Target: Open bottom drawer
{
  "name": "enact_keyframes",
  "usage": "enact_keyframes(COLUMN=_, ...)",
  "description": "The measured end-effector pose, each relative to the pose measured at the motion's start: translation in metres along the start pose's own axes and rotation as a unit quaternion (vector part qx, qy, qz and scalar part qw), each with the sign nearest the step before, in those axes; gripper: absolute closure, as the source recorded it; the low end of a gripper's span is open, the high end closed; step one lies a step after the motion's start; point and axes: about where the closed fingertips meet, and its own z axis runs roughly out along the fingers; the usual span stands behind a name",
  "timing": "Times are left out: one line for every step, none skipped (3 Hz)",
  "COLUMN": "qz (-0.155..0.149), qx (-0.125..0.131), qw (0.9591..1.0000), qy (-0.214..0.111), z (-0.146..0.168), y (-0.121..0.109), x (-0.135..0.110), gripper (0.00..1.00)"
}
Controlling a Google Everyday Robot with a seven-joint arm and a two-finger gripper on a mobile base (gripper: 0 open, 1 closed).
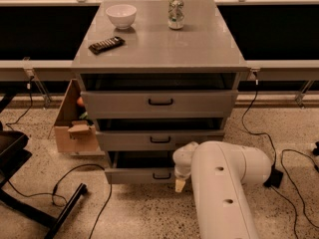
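The grey cabinet has three drawers. The bottom drawer is the lowest and shortest front, with a small black bar handle. It stands pulled out a little, and a dark gap shows above its front. My gripper is at the end of the white arm. It sits in front of the bottom drawer, just right of the handle. The middle drawer and top drawer also stand slightly out.
A white bowl, a can and a dark remote are on the cabinet top. An open cardboard box stands left of the cabinet. Cables and a black chair base lie on the floor at left. More cables lie at right.
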Motion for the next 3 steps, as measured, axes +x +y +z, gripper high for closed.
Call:
enact_keyframes(qz=-0.006, qx=0.004, qw=0.9997, qy=0.022, z=-0.011, y=0.011, x=0.002, gripper=0.48)
enact_keyframes(qz=-0.032, qx=0.013, qw=0.9976, qy=0.061, z=-0.037, y=0.010, x=-0.004, gripper=0.71)
enact_keyframes(qz=-0.038, qx=0.001, qw=0.9933, qy=0.109, z=-0.056, y=0.053, x=0.000, gripper=0.94)
